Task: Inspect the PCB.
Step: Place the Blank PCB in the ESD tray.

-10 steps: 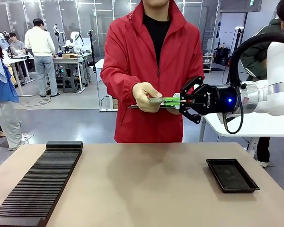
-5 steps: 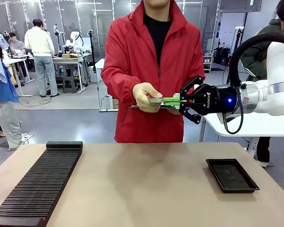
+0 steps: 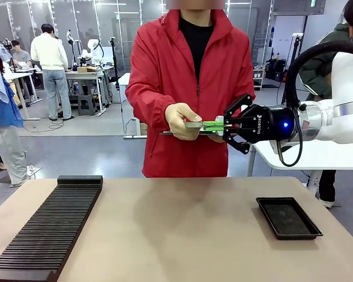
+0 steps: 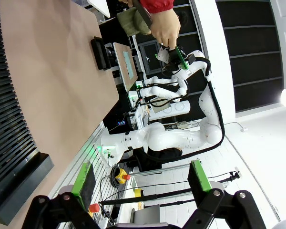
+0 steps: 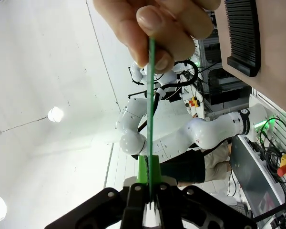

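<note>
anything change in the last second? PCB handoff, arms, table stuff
Nothing visibly changed. The right end effector stays shut on one end of the PCB, and the person's hand still pinches the other end, held up above the table. The left end effector is open. The slotted rack and the black tray sit where they were.

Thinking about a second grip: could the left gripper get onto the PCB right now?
Probably not: the PCB is held at both ends, by the person's hand and the shut right gripper, leaving little bare board.
</note>
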`<state>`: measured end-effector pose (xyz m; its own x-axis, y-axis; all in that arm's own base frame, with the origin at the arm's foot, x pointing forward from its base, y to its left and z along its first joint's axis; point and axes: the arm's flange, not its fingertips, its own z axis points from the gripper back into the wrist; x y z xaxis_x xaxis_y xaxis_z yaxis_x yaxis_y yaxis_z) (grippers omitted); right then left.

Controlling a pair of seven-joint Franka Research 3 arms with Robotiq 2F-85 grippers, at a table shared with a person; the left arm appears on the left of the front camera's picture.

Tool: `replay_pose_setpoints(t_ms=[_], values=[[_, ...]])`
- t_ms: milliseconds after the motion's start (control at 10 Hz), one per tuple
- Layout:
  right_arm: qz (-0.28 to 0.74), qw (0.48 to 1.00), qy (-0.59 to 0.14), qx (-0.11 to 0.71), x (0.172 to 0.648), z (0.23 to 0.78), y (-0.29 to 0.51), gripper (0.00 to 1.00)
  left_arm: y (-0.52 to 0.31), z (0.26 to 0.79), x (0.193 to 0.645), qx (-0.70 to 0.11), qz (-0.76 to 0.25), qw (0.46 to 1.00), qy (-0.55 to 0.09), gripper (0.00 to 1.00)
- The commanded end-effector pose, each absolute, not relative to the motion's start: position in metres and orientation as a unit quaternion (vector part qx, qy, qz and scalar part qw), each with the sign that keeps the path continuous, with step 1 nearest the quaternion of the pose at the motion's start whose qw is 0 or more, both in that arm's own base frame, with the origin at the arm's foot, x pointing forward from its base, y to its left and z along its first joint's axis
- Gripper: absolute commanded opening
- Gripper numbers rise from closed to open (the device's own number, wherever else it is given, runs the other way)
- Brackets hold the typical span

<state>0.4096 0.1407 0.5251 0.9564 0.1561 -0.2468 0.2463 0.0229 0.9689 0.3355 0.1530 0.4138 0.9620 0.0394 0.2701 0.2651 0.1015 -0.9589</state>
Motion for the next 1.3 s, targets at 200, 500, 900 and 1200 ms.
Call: replay_pose_setpoints(t_ms=[200, 500, 900, 1200], values=[[-0.032, 0.701, 0.143, 0.698, 0.4099, 0.5255, 0.1415, 0.0, 0.1533, 0.4139, 0.333, -0.668, -0.079, 0.732, -0.111, 1.0], [-0.032, 0.701, 0.143, 0.698, 0.4099, 0.5255, 0.1415, 0.0, 0.1533, 0.4139, 0.333, -0.668, -0.079, 0.732, -0.111, 1.0], [-0.032, 0.701, 0.143, 0.698, 0.4099, 0.5255, 0.1415, 0.0, 0.1533, 0.4139, 0.333, -0.668, -0.079, 0.732, -0.111, 1.0], [-0.032, 0.701, 0.143, 0.698, 0.4099, 0.5255, 0.1415, 0.0, 0.1533, 0.4139, 0.333, -0.668, -0.079, 0.732, -0.111, 1.0]])
